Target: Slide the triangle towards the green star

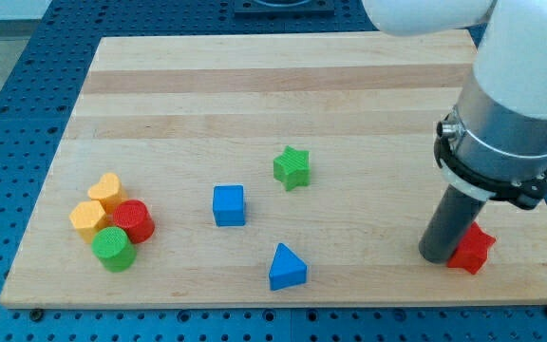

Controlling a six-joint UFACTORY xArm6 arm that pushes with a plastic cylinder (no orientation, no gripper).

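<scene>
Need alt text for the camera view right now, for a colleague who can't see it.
My tip rests at the view's right beside a red block, far from the blue triangle, which sits below the green star. A blue cube lies between them and a four-block cluster at left.

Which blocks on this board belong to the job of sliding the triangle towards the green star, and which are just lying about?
In the job: blue triangle; green star; my tip, far to the triangle's right.

Lying about: blue cube; red star beside my tip; yellow heart, orange block, red cylinder, green cylinder, clustered at the view's left.
</scene>
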